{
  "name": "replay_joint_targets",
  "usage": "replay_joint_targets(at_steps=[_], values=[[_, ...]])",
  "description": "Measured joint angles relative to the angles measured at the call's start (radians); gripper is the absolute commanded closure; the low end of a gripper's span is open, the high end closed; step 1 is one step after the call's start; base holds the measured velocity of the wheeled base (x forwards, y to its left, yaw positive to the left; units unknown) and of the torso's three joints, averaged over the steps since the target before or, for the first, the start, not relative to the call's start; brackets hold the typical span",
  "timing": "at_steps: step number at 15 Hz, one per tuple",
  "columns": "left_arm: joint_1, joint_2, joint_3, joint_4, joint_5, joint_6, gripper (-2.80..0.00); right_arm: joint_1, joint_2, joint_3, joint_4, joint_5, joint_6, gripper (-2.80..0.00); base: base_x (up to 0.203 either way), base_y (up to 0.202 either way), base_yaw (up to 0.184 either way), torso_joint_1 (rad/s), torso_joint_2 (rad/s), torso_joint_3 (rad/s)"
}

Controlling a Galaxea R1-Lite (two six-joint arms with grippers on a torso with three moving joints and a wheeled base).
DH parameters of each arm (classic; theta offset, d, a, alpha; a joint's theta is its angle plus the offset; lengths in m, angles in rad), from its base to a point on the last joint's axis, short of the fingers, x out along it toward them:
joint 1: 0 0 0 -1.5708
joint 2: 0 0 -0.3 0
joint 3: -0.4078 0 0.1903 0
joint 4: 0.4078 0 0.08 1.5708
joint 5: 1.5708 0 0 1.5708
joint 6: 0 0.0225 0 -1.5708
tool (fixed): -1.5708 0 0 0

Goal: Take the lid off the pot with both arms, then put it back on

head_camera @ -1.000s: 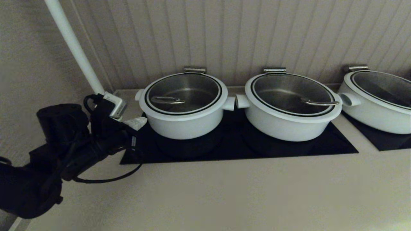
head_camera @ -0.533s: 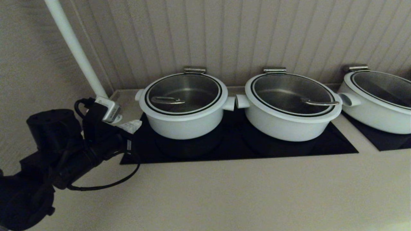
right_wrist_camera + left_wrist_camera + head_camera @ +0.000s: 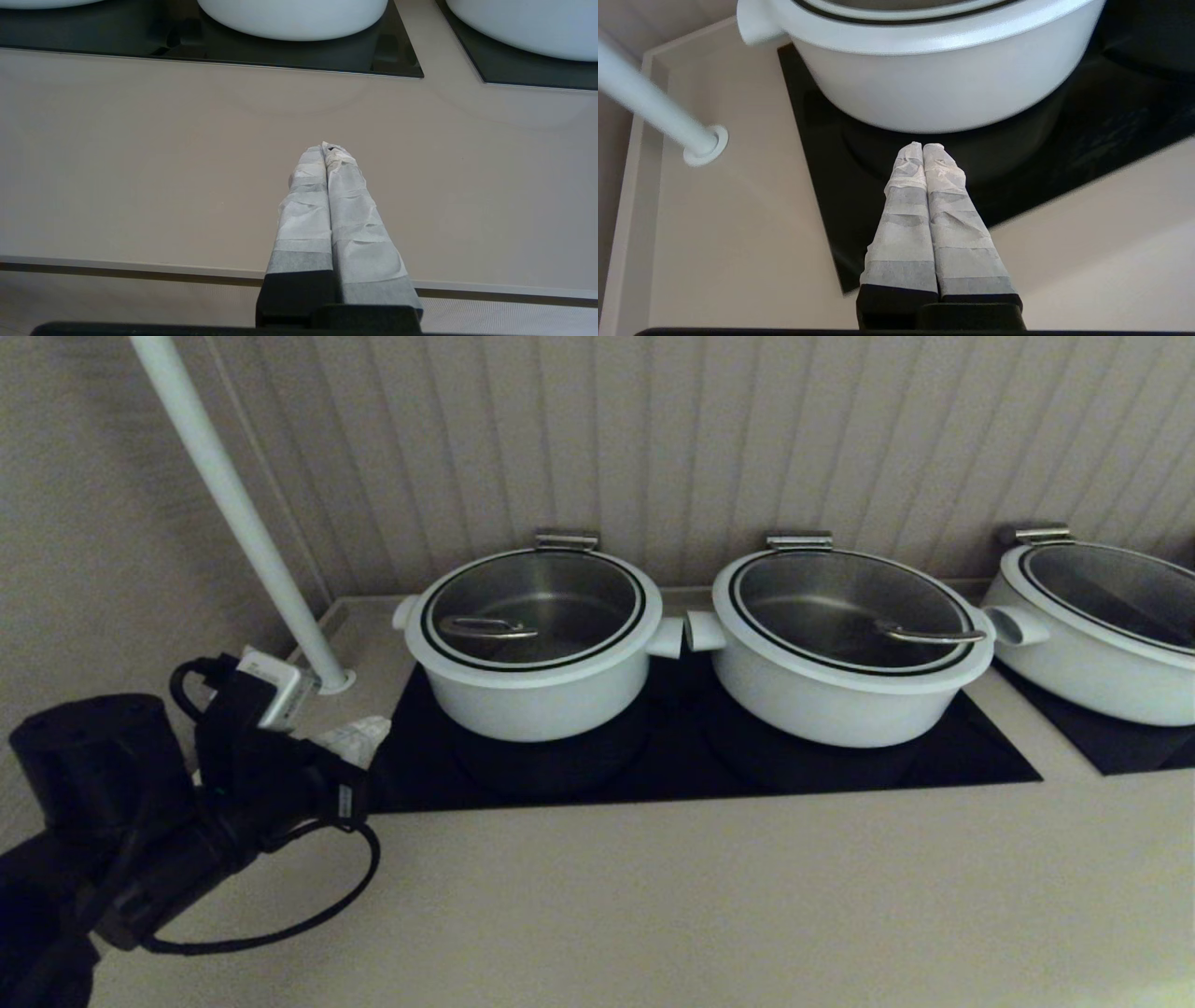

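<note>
The pot [image 3: 537, 695] is the left of three white pots and stands on a black hob panel [image 3: 934, 761]. The lid [image 3: 532, 597] sits on it, with its steel loop handle [image 3: 487, 627] towards the left. My left gripper [image 3: 359, 733] is shut and empty, low at the hob's left front corner, apart from the pot. In the left wrist view its taped tips [image 3: 923, 147] point at the pot's wall [image 3: 934, 88]. My right gripper [image 3: 325, 148] is shut and empty over the bare counter, and is out of the head view.
A wider white pot [image 3: 840, 695] with its lid stands beside the task pot, and a third pot [image 3: 1092, 672] is at the right edge. A white pole [image 3: 233, 504] rises from the counter's back left corner. The counter's front edge [image 3: 140, 267] lies under the right wrist.
My left arm has drawn back down and to the left, away from the pot. The pots and lids have not moved.
</note>
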Motion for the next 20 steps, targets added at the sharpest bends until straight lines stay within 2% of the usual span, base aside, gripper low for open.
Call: replay_joint_targets(at_steps=[3, 8, 12, 20], values=[[0.001, -0.038, 0.04, 0.001, 0.024, -0.002, 0.0, 0.0, 0.0, 0.0, 0.0, 0.0, 0.0, 0.0, 0.0, 0.0, 0.0, 0.0, 0.0, 0.0], [0.007, -0.098, 0.112, 0.001, 0.025, 0.006, 0.0, 0.0, 0.0, 0.0, 0.0, 0.0, 0.0, 0.0, 0.0, 0.0, 0.0, 0.0, 0.0, 0.0], [0.064, -0.161, 0.189, 0.005, 0.039, 0.008, 0.0, 0.0, 0.0, 0.0, 0.0, 0.0, 0.0, 0.0, 0.0, 0.0, 0.0, 0.0, 0.0, 0.0], [0.092, -0.279, 0.32, 0.008, 0.035, 0.043, 0.0, 0.0, 0.0, 0.0, 0.0, 0.0, 0.001, 0.0, 0.0, 0.0, 0.0, 0.0, 0.0, 0.0]])
